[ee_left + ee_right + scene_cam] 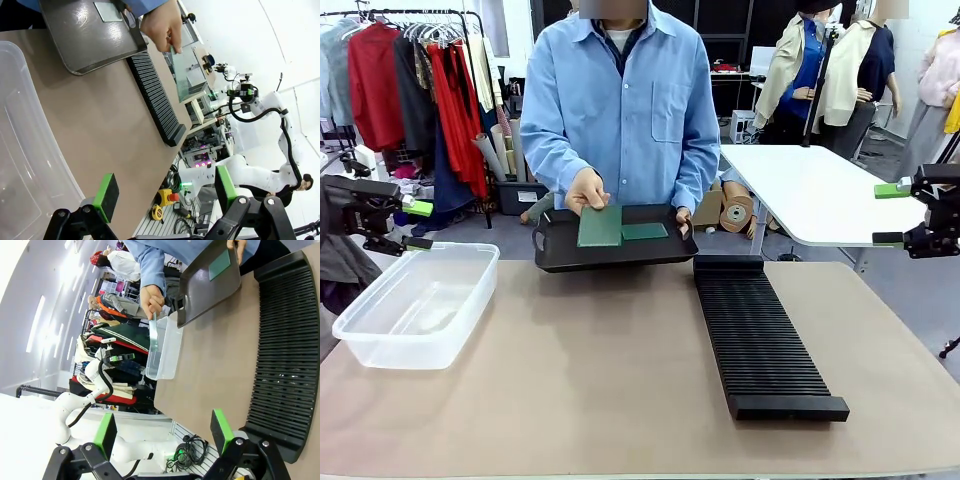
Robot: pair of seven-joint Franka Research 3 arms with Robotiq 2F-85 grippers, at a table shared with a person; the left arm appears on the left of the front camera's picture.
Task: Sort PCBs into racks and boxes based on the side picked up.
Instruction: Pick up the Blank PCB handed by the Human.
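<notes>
My right arm [274, 99]: white rounded tube segments, black cable [242, 119] looped at the wrist. Left arm [70, 407] same white, same cable. Both jaws black, angular linkage, round silver pivot screws [239, 201], bright green rectangular pads [106, 192].

Tan flat desk [600, 375] carries a long black ribbed rack [760, 335]; clear rectangular plastic tub [400, 350] sits well left of the rack.
</notes>
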